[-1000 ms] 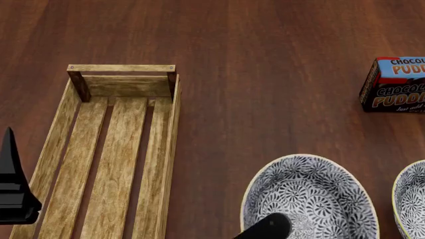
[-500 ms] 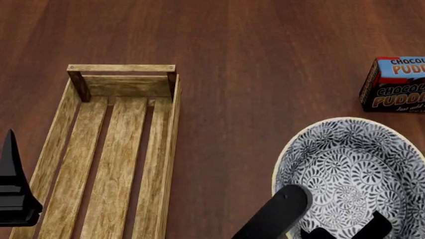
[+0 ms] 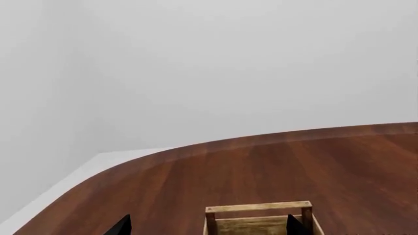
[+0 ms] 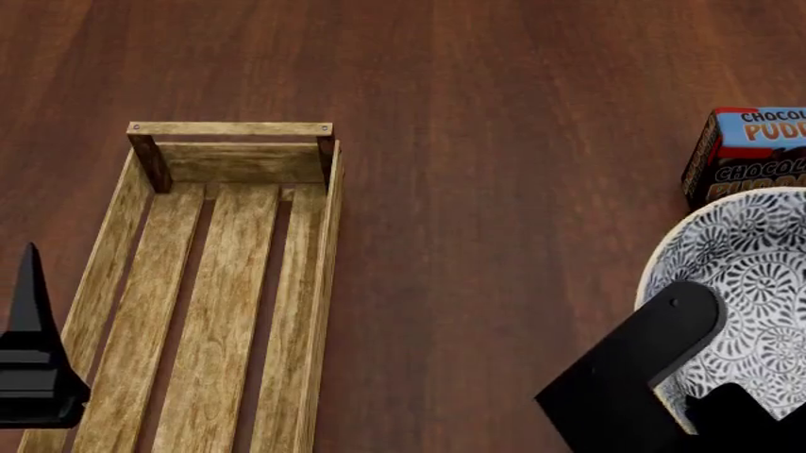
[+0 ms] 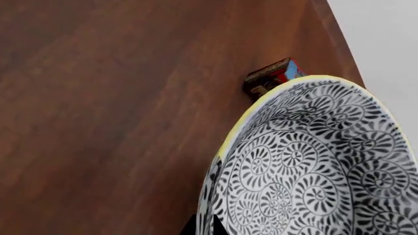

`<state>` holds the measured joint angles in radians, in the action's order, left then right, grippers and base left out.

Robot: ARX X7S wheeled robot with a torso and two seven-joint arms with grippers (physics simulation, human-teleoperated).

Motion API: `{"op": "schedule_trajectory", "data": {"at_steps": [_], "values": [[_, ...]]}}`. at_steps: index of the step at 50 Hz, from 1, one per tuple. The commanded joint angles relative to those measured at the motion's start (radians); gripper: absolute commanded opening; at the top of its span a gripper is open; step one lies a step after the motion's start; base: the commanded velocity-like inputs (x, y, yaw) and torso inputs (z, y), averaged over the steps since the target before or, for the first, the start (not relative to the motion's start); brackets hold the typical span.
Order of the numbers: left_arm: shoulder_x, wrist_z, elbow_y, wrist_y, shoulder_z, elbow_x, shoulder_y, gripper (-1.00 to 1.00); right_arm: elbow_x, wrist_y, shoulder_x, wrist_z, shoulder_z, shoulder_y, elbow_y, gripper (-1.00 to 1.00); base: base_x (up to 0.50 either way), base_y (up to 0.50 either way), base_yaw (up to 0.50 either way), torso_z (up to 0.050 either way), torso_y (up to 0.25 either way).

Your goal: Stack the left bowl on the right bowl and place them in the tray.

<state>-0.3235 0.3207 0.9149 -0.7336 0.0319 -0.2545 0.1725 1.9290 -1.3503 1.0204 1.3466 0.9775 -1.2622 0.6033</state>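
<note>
- A dark, reddish-brown wooden table [image 4: 504, 113] with long streaks of grain fills the head view; the left wrist view shows its curved far edge against a plain, pale grey wall [image 3: 216, 63] and a strip of light floor.
- The tray [image 4: 221, 283], a long light-wood crate with a slatted bottom and darker corner posts, lies on the table at the robot's left, holding nothing.
- The right gripper [image 4: 686, 377] pinches the near rim of a bowl [image 4: 756, 283] patterned in black-and-white swirls with a yellow lip, lifted and tilted at the right edge, well apart from the tray.
- A blue chocolate pudding box [image 4: 743, 156] stands just behind the bowl, partly hidden by its rim.
- The left gripper [image 4: 32, 359] hangs over the tray's near left side, its dark fingertips spread wide in the wrist view, holding nothing.
- No second bowl shows in these views.
</note>
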Motion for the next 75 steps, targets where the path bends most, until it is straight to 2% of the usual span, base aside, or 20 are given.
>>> {"op": "schedule_trajectory", "data": {"at_steps": [1, 37, 61, 75], "values": [[-0.003, 0.007, 0.004, -0.004, 0.01, -0.003, 0.002, 1.0, -0.039, -0.034, 0.042, -0.075, -0.022, -0.049, -0.049, -1.0, 0.0, 0.0, 0.0, 0.0, 0.0], [-0.016, 0.024, -0.005, 0.007, 0.04, -0.001, -0.004, 1.0, -0.296, -0.008, 0.09, -0.382, -0.053, -0.015, -0.162, -1.0, 0.0, 0.0, 0.0, 0.0, 0.0], [-0.02, 0.041, 0.016, -0.037, 0.056, -0.016, 0.033, 1.0, -0.45, 0.045, 0.075, -0.514, -0.016, 0.026, -0.228, -1.0, 0.0, 0.0, 0.0, 0.0, 0.001], [-0.025, 0.048, 0.009, -0.016, 0.074, -0.008, 0.016, 1.0, -0.521, 0.068, 0.061, -0.568, 0.009, 0.035, -0.268, -1.0, 0.0, 0.0, 0.0, 0.0, 0.0]]}}
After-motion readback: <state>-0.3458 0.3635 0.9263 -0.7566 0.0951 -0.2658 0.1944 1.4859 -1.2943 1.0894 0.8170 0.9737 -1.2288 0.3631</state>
